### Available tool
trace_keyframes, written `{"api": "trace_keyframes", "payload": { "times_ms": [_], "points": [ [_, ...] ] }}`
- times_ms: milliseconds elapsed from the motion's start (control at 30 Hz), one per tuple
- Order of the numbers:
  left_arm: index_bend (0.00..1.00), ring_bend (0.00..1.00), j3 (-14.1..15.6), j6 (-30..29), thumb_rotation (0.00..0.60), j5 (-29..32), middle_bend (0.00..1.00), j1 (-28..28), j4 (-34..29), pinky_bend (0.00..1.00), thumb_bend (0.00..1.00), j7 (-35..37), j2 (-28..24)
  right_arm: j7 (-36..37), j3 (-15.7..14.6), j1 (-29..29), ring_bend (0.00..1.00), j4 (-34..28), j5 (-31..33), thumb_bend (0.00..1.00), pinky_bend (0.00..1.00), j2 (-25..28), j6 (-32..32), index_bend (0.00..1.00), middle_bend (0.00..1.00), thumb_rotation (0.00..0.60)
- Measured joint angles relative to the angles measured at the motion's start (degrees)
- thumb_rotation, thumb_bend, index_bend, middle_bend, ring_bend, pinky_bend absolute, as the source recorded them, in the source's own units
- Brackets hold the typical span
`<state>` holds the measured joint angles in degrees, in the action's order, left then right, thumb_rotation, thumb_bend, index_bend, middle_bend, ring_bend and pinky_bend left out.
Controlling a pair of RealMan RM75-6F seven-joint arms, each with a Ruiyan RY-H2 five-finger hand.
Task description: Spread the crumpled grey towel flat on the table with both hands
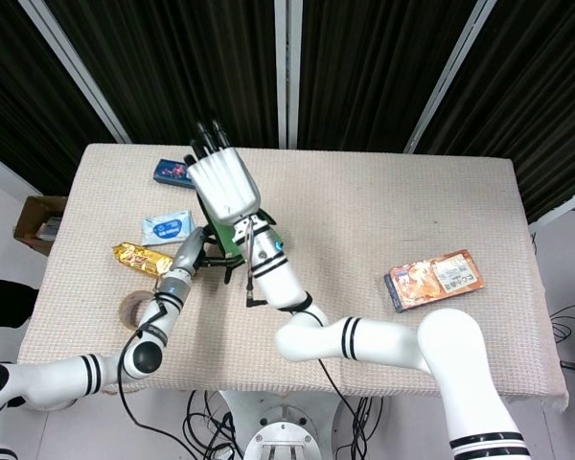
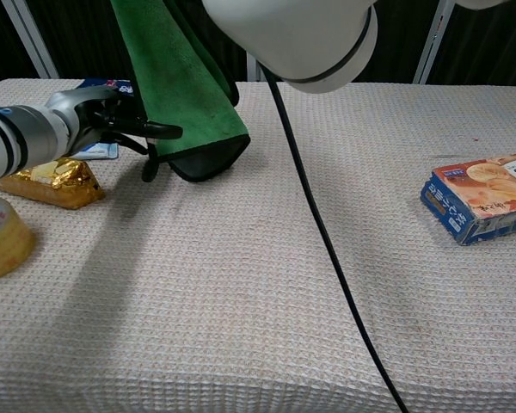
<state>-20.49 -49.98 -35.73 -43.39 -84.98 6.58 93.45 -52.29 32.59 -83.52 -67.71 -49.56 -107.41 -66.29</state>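
Observation:
The towel looks green with a dark hem. It hangs folded from above, and its lower end touches the table at the back left. My right hand holds it up from the top; the head view shows only the hand's white back, with a strip of towel below it. In the chest view my right forearm fills the top and the hand itself is out of frame. My left hand, also seen from the head, reaches in from the left, its dark fingers closing on the towel's lower left edge.
A gold packet and a tape roll lie at the left. Behind the left hand lie a pale blue packet and a dark blue one. An orange and blue box sits at the right. A black cable hangs across the middle.

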Motion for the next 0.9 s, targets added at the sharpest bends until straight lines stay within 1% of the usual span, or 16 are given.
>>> {"api": "trace_keyframes", "payload": {
  "times_ms": [67, 100, 167, 267, 367, 467, 600, 700, 800, 900],
  "points": [
    [0.55, 0.18, -0.2, 0.14, 0.579, -0.19, 0.23, 0.17, -0.04, 0.27, 0.27, 0.29, 0.02, -0.02, -0.19, 0.24, 0.0, -0.49, 0.03, 0.54, 0.0, 0.32, -0.19, 0.74, 0.3, 0.6],
    [0.58, 0.19, -0.2, 0.02, 0.597, -0.48, 0.24, 0.26, -0.04, 0.28, 0.3, 0.27, 0.05, 0.12, -0.27, 0.47, 0.0, -0.92, 0.05, 0.54, 0.0, 0.52, -0.32, 0.74, 0.3, 0.6],
    [0.64, 0.22, -0.22, -0.38, 0.6, -1.03, 0.3, 0.5, -0.1, 0.28, 0.37, 0.29, 0.12, 0.6, -0.36, 0.98, 0.0, -1.79, 0.17, 0.54, 0.0, 0.91, -0.46, 0.74, 0.3, 0.6],
    [0.69, 0.24, -0.37, -0.86, 0.6, -2.27, 0.36, 1.29, -0.85, 0.28, 0.42, 1.02, -0.22, 1.77, -0.71, 2.56, 0.0, -4.2, 0.28, 0.54, 0.0, 2.13, -0.79, 0.74, 0.3, 0.6],
    [0.7, 0.24, 0.0, -1.27, 0.6, -4.5, 0.36, 2.32, -2.16, 0.28, 0.43, 1.29, -1.65, 3.33, -1.6, 5.24, 0.0, -7.79, -0.11, 0.54, 0.0, 4.27, -1.55, 0.74, 0.3, 0.6],
    [0.7, 0.24, 0.71, -1.87, 0.6, -7.69, 0.36, 3.7, -4.44, 0.28, 0.42, 1.37, -4.27, 5.71, -2.82, 8.75, 0.0, -12.66, -0.94, 0.54, 0.0, 7.23, -2.45, 0.74, 0.3, 0.6],
    [0.7, 0.24, 1.67, -2.92, 0.6, -13.05, 0.36, 5.56, -8.0, 0.27, 0.42, 1.55, -8.24, 11.12, -5.13, 15.51, 0.0, -20.52, -2.77, 0.54, 0.0, 12.87, -3.97, 0.74, 0.3, 0.6],
    [0.7, 0.24, 2.34, -3.55, 0.6, -17.18, 0.35, 6.34, -9.65, 0.26, 0.42, 1.12, -11.19, 15.85, -6.8, 20.4, 0.0, -24.94, -3.82, 0.54, 0.0, 17.51, -4.55, 0.74, 0.3, 0.6],
    [0.7, 0.23, 2.46, -3.96, 0.6, -19.35, 0.35, 6.24, -9.78, 0.26, 0.42, -0.45, -13.26, 19.47, -7.91, 23.85, 0.0, -26.74, -4.2, 0.54, 0.0, 21.08, -4.59, 0.74, 0.3, 0.6],
    [0.7, 0.23, 1.91, -4.81, 0.6, -19.33, 0.34, 5.39, -7.91, 0.26, 0.42, -2.7, -13.45, 20.94, -7.93, 24.6, 0.0, -25.84, -3.82, 0.54, 0.0, 21.77, -3.94, 0.74, 0.3, 0.6]
  ]
}}
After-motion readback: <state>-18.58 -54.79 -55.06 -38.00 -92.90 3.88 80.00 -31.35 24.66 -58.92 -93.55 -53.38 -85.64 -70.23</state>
